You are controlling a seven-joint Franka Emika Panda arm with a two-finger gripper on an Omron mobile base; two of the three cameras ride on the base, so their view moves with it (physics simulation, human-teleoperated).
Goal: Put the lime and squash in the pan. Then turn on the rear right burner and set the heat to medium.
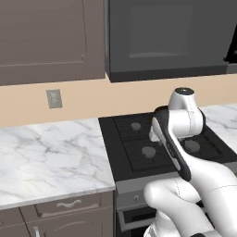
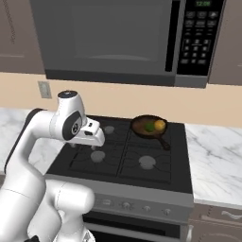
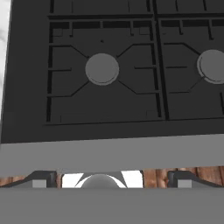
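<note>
A white robot arm's claw point(image 3: 107, 183) hangs released and empty above the near left of a black stove point(image 2: 179, 156)
Nearest, the claw's two dark fingertips point(image 3: 41, 179) stand wide apart over the stove's front edge, just before the near left burner point(image 3: 102, 69); farther back on the right, the dark brown pan point(image 2: 147, 127) sits over the rear right burner, its handle pointing near-right, holding the green lime point(image 2: 150, 126) and, touching it on the right, the yellow-orange squash point(image 2: 160, 125)
</note>
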